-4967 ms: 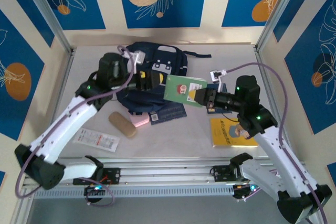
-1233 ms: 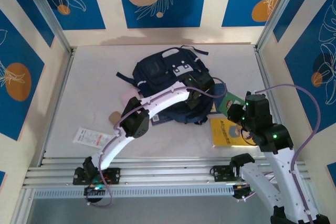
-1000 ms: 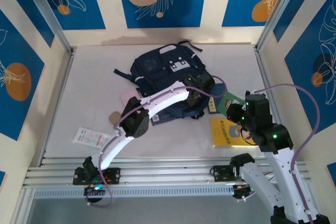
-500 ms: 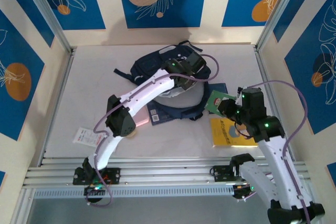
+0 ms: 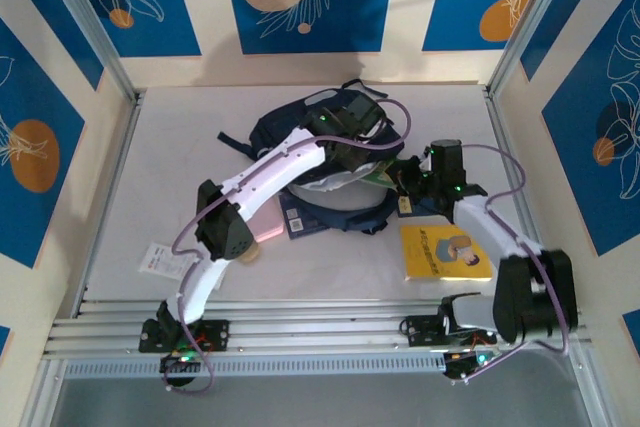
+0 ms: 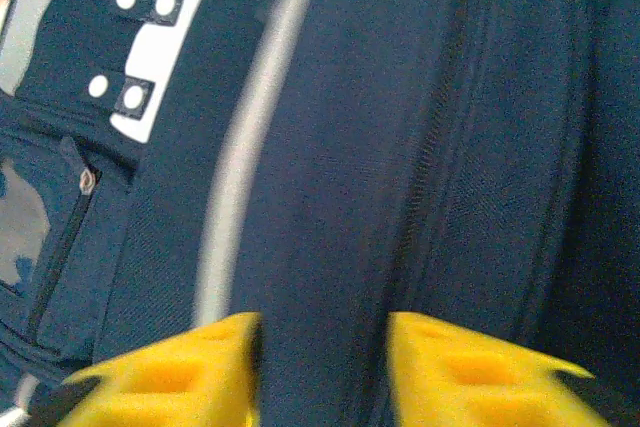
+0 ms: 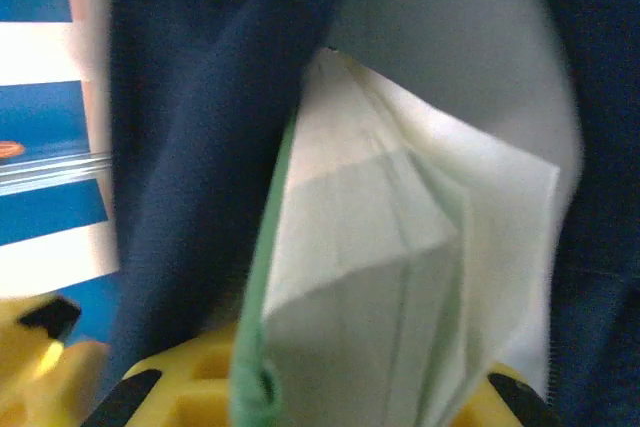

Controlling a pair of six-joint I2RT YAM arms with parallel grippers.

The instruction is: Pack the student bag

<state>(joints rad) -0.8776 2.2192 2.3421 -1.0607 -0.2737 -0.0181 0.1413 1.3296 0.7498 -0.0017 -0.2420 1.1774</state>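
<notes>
My right gripper (image 7: 335, 387) clamps the green book (image 7: 400, 277), half inside the bag (image 5: 290, 125) at mid-table. The left gripper (image 6: 322, 352) is partly open over the bag, I think. The yellow book (image 5: 440, 250) and the packet (image 5: 165, 260) lie outside, unpacked.

Our left arm (image 5: 270, 172) rises from its base, bends sharply at the elbow and stretches far forward and to the right, with its wrist tipped downward. Our left gripper (image 6: 325, 367) has its yellow fingers (image 6: 165, 377) apart over the student bag (image 6: 330, 147). Our right arm (image 5: 490, 232) doubles at the elbow and reaches forward and left. Our right gripper (image 7: 340, 392) is clamped on a book (image 7: 400, 277), near our left wrist.
</notes>
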